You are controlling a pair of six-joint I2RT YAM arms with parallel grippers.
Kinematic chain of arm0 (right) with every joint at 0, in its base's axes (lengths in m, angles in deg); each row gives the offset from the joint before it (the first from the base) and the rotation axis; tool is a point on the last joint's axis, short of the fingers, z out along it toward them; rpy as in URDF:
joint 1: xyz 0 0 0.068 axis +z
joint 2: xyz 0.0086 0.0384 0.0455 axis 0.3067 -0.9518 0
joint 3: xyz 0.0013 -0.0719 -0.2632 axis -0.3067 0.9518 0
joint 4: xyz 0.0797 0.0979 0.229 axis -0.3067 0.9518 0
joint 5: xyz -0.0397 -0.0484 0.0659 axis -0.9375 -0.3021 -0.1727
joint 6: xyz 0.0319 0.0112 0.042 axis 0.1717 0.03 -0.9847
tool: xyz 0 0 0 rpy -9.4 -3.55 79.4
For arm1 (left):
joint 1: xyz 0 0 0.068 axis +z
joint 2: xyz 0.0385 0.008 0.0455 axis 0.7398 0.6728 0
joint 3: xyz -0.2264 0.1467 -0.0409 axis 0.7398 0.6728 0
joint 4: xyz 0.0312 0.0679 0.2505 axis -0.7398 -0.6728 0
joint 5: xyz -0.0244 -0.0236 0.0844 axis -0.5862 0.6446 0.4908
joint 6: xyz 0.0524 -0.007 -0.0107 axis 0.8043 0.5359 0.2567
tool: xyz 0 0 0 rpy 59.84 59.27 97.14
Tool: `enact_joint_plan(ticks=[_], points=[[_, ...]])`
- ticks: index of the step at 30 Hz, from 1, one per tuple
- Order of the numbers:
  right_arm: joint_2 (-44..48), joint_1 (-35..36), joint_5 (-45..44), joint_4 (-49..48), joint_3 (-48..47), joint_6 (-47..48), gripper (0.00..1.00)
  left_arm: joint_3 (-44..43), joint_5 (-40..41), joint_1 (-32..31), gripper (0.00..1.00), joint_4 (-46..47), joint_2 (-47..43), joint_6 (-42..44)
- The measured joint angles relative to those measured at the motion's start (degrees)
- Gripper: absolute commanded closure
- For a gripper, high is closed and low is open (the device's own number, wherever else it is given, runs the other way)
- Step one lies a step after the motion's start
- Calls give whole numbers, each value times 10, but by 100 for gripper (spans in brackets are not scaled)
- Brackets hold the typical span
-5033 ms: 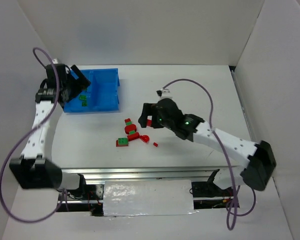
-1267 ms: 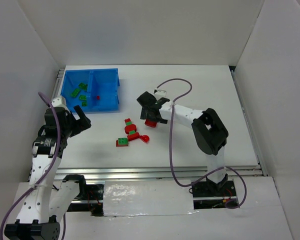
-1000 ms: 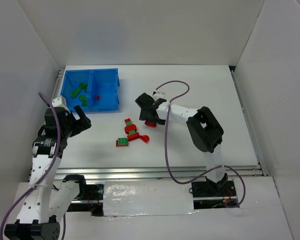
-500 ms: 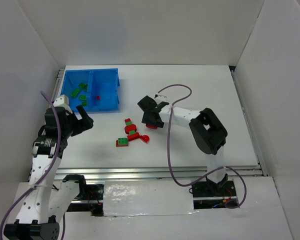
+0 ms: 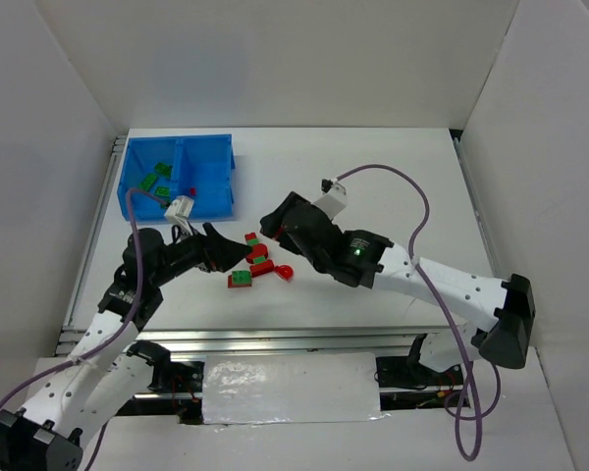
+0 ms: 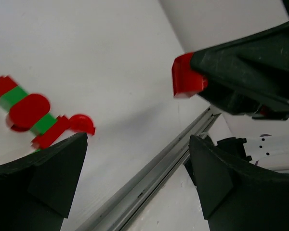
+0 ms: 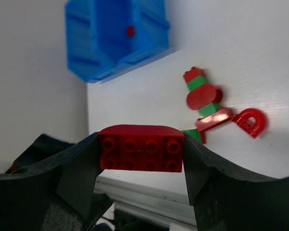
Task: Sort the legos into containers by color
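Overhead view: both arms reach in over the white surface (image 5: 373,177). The left end effector (image 5: 224,253) and the right end effector (image 5: 272,224) lie on either side of a loose pile (image 5: 253,257) of red and green bricks. From here we cannot tell what either one carries.

Right wrist view: this settles the right end effector (image 7: 141,144). Its fingers are closed on the two ends of a red brick (image 7: 141,147), studs toward the camera, lifted above the surface. Beyond it we see the loose pile (image 7: 204,98) with a red arch (image 7: 250,121) at its edge, and farther off the blue bin (image 7: 94,57).

Left wrist view: the left end effector (image 6: 137,139) stands wide apart with nothing between its fingers (image 6: 43,183). This is the only view that shows the red brick (image 6: 188,81) from the side, sticking out of the dark right end effector at upper right. The pile (image 6: 31,113) lies on the surface at the left, the red arch (image 6: 82,122) just beside it.

Bin, overhead view: the blue bin (image 5: 206,210) sits at the far left of the surface, well apart from the pile. Its left compartment (image 5: 135,162) holds several green pieces (image 5: 157,179). Its right compartment (image 5: 214,172) holds one small red piece (image 5: 189,190). The right wrist view shows that red piece (image 7: 130,31) but not the green ones.
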Motion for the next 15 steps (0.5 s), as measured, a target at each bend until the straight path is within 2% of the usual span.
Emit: enact_joint_plan(ticks=[6, 11, 14, 15], points=[[12, 66, -48, -5, -6, -37, 88, 16, 0, -48, 7, 166, 17, -16], [-6, 88, -78, -3, -28, -48, 88, 16, -1, -71, 12, 223, 43, -14], [-7, 89, -89, -4, -31, -49, 88, 17, -1, -78, 21, 237, 44, -15], [-7, 89, -90, -4, -31, -49, 88, 17, -1, -79, 28, 242, 44, -14]])
